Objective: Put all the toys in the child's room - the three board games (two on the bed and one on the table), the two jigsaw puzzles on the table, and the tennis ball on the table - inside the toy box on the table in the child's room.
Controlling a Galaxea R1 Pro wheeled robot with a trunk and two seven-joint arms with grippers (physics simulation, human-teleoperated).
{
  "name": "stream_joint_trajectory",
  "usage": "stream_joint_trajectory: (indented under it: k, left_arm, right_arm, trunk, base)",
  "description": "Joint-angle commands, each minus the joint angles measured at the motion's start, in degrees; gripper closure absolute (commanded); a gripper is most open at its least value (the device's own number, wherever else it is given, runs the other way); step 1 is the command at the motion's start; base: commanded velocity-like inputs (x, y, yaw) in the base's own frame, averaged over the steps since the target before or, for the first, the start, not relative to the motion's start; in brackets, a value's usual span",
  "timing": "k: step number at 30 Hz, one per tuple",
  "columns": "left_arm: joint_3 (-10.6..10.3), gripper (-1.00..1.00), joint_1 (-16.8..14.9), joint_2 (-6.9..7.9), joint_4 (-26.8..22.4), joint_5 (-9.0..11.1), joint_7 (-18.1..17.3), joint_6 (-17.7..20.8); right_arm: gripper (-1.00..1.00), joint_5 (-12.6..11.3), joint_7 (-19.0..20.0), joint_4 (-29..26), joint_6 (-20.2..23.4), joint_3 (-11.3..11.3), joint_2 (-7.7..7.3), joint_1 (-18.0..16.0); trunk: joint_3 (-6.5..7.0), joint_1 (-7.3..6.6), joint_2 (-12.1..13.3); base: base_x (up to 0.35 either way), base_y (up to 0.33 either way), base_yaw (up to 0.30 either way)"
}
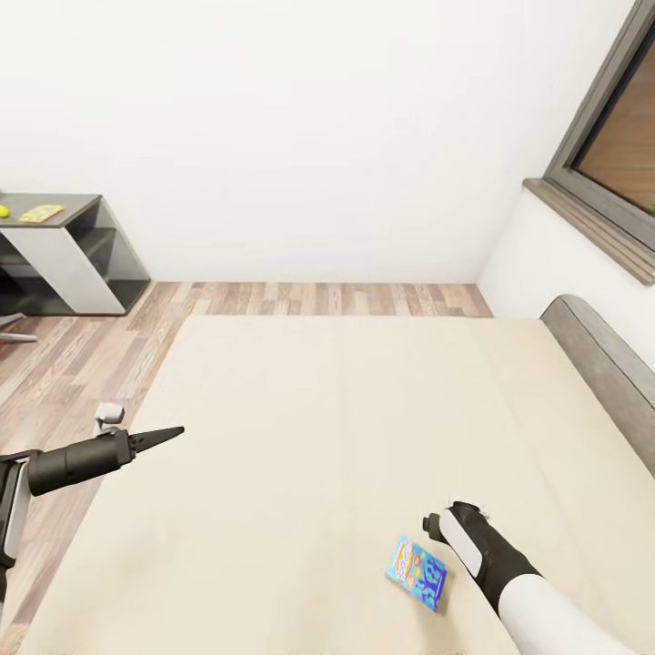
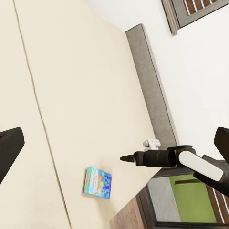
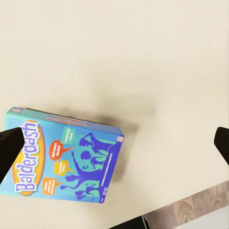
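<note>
Blue board game (image 1: 417,572) lies flat on the bed (image 1: 300,428).
Right claw (image 3: 114,143) hovers over it with fingers spread wide, box under one fingertip; left claw (image 1: 159,438) hangs well apart, also spread wide.

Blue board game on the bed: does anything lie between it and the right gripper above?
Nothing. In the right wrist view the blue board game lies flat on the cream bed cover, with open jaws and only bare air over it.
</note>
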Motion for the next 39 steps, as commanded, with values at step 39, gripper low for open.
stream_joint_trajectory:
  k: [39]
  left_arm:
    - [0.3, -1.00, 0.0, 0.14, 0.0, 0.0, -0.3, 0.5]
  right_arm:
    - [-1.00, -0.6, -0.5, -0.1, 0.3, 0.6, 0.72, 0.0]
  trunk:
    - [-3.77, 0.03, -0.1]
  base:
    - [0.000, 0.000, 0.000]
